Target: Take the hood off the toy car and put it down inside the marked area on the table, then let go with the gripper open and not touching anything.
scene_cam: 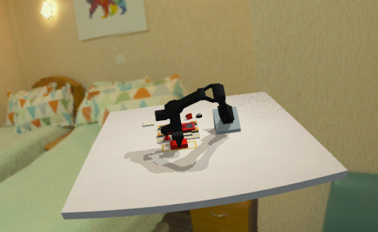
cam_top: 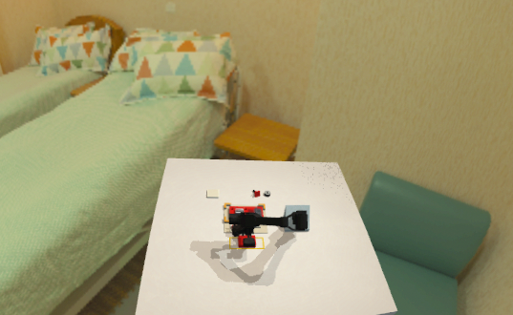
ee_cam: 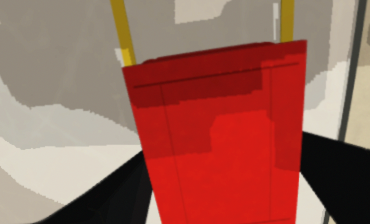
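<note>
The red hood is between the fingers of my gripper, one black finger on each side, shut on it. The marked area is a yellow outline. The hood is over it, slightly turned against its lines in the wrist view, and hides part of them. Whether the hood's underside touches the table cannot be told. The red toy car stands beside the marked area, partly hidden by the arm.
A pale block, a small red part and a dark wheel-like part lie beyond the car. The arm's base stands on a blue-grey plate to the right of the car.
</note>
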`<state>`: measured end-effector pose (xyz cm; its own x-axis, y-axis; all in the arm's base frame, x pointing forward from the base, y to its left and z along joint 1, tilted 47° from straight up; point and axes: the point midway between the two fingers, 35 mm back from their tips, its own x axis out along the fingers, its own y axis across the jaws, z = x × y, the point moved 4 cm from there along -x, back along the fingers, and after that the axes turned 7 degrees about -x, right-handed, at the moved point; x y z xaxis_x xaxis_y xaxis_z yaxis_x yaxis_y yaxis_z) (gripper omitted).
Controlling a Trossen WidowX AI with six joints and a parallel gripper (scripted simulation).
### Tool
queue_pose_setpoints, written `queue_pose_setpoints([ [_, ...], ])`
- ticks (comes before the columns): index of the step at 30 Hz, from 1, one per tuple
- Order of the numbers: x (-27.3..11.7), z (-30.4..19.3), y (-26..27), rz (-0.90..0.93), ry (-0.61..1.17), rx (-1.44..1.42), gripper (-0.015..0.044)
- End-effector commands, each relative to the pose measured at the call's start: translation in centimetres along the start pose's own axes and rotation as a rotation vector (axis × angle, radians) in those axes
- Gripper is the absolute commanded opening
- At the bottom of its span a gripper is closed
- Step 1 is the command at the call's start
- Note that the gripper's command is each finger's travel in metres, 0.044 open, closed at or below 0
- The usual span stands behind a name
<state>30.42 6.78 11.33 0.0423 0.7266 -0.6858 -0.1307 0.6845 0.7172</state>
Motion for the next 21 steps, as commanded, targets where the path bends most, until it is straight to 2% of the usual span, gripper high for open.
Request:
queue_pose_setpoints([
  [1, 0.2, 0.0, 0.0, 0.004, -0.001, 0.005, 0.0],
  [17, 0.0, 0.0, 0.0, 0.0, 0.0, 0.0, 0.042],
  [18, -0.2, 0.0, 0.0, 0.0, 0.0, 0.0, 0.044],
  [21, -2.1, 0.2, -0.1, -0.003, 0.0, 0.0, 0.044],
])
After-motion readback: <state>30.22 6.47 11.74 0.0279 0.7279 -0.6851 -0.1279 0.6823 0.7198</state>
